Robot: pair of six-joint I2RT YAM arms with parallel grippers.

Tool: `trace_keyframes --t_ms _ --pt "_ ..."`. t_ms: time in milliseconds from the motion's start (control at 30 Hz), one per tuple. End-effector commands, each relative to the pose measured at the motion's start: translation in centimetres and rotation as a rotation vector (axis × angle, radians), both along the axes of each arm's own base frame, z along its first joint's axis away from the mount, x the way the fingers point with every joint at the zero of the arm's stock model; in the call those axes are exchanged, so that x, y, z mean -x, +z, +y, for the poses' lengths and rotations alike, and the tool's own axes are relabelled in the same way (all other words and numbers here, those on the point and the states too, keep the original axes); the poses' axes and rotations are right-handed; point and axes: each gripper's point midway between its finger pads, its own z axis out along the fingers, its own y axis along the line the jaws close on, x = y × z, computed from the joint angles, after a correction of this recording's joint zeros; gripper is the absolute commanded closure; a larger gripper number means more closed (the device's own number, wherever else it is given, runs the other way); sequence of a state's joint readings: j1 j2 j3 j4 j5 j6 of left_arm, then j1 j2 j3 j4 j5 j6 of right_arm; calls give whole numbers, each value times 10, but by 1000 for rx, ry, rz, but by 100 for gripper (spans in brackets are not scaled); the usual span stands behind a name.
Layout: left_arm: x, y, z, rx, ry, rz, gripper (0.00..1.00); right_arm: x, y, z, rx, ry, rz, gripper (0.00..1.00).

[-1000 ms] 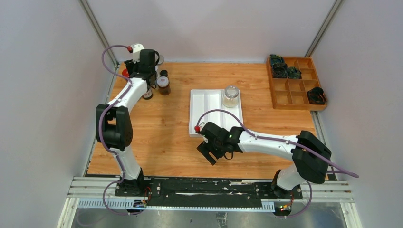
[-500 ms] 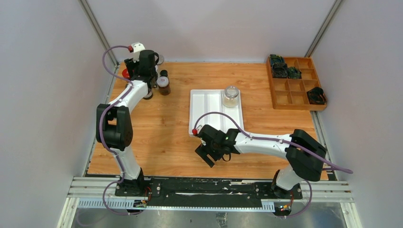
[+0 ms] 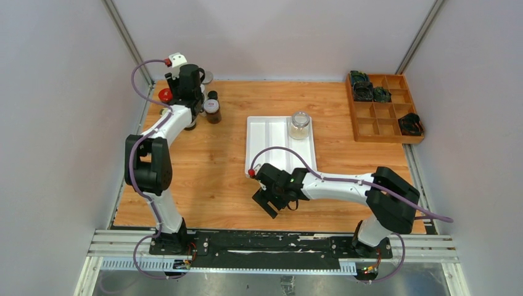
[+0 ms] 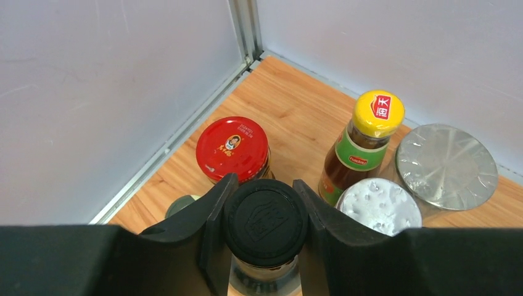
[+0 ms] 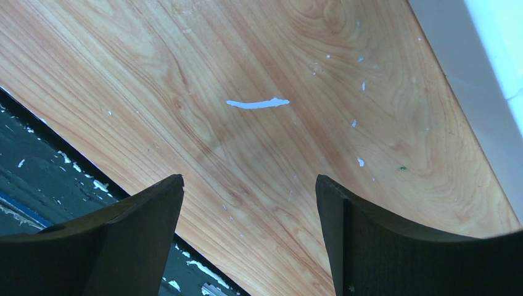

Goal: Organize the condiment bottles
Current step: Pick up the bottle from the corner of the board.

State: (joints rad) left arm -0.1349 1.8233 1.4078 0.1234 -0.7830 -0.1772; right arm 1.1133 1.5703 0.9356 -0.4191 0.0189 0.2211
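The black-capped bottle (image 4: 265, 222) in the table's far left corner is pinched by the left claw (image 4: 264, 190) (right claw (image 5: 248, 182) is spread wide, empty), so the crowded red-lidded jar (image 4: 233, 148) and shaker (image 4: 378, 205) could get knocked over if it's lifted crooked.

wood-grain tabletop (image 3: 216, 160), pale grey walls (image 3: 277, 37) on three sides, metal posts (image 3: 126, 40) in the far corners. white tray (image 3: 265, 142) lies near mid-tabletop, long axis running near to far, with shallow ridges along it. wooden compartment box (image 3: 370, 127) sits at the far right corner; dark green-black objects (image 3: 368, 88) crowd its far compartments, and one more (image 3: 410, 124) sits in the right-hand column. black base rail (image 3: 271, 242) runs along the near edge. right wrist view: short white streak (image 5: 257, 103) and scattered white flecks on the wood.
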Motion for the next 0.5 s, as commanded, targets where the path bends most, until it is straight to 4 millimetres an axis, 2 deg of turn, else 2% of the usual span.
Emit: trace_keyframes --t_ms 0,67,167,467 --pt "1 9 4 6 10 -38 90 10 -10 -5 34 14 23 16" --pt "3 5 3 15 -1 -33 96 10 -10 -4 33 14 23 16" --pt "10 0 0 40 -12 -33 96 10 -10 -4 32 15 22 16" --pt "41 -37 -20 146 -78 16 97 13 -8 2 27 31 20 16"
